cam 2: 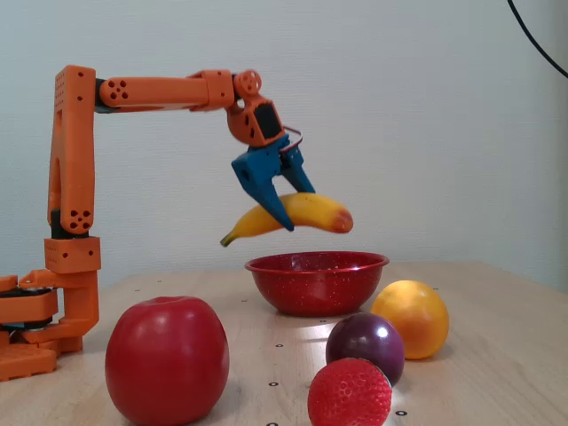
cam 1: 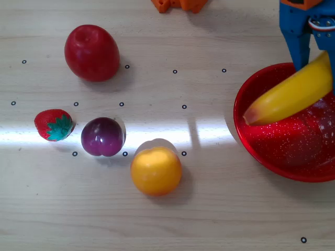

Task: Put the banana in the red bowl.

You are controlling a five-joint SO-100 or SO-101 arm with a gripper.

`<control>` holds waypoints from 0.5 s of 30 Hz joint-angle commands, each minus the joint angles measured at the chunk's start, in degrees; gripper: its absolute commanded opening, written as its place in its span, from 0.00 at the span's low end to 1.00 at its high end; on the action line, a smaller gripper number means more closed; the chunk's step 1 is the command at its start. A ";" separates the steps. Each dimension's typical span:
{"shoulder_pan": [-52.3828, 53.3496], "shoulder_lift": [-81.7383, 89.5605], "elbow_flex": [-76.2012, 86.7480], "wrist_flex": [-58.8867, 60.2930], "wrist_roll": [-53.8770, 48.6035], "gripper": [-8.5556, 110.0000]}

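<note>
The blue tool (cam 2: 286, 206) clamped the banana (cam 2: 302, 213) near its middle, holding it in the air just above the red bowl (cam 2: 317, 280). An apple (cam 2: 166, 358), strawberry (cam 2: 349, 393), plum (cam 2: 365, 348) and orange (cam 2: 409, 319) sat on the desk (cam 1: 172, 219).

No text, label, brand, number or sign can be read in either view. The only marks are small black rings printed in a scattered grid on the worktop (cam 1: 209, 209), and they carry no lettering.
</note>
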 commanded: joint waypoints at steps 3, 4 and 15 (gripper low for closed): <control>1.23 3.52 1.41 -6.94 2.90 0.07; 1.14 2.72 2.11 -7.65 3.16 0.07; -1.58 -1.67 3.34 -8.96 1.41 0.47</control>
